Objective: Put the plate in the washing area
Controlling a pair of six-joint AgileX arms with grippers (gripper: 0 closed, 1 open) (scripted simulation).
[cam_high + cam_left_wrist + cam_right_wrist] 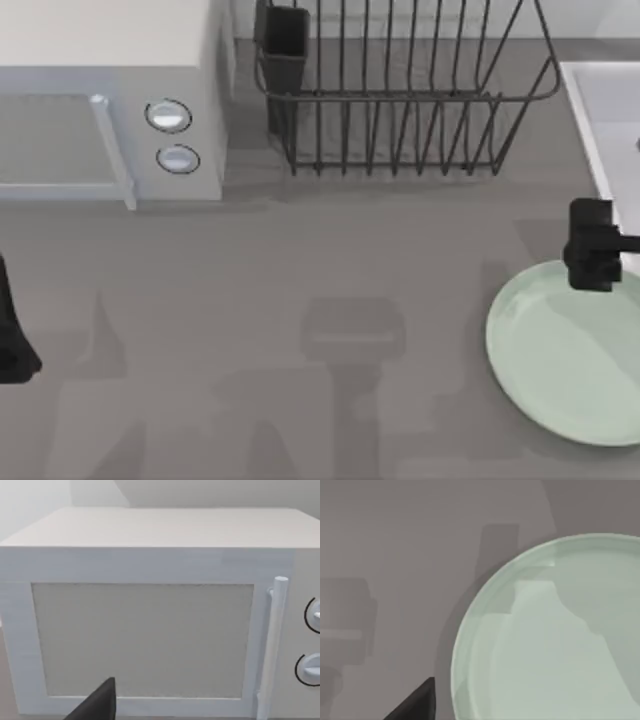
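The plate (565,355) is large, round and pale mint green. It lies flat on the grey table at the right, near the front edge, and runs past the right border of the top view. In the right wrist view the plate (555,640) lies close below the camera. My right gripper (592,262) hangs over the plate's far rim, between the plate and the washing area. The washing area (588,125) is a pale sink basin with a straight raised rim at the back right. My left gripper (12,345) stays parked at the table's left edge.
A white microwave (110,110) stands at the back left with its door shut, and the left wrist view faces that microwave (145,635). A black wire dish rack (400,90) stands at the back middle, just left of the sink.
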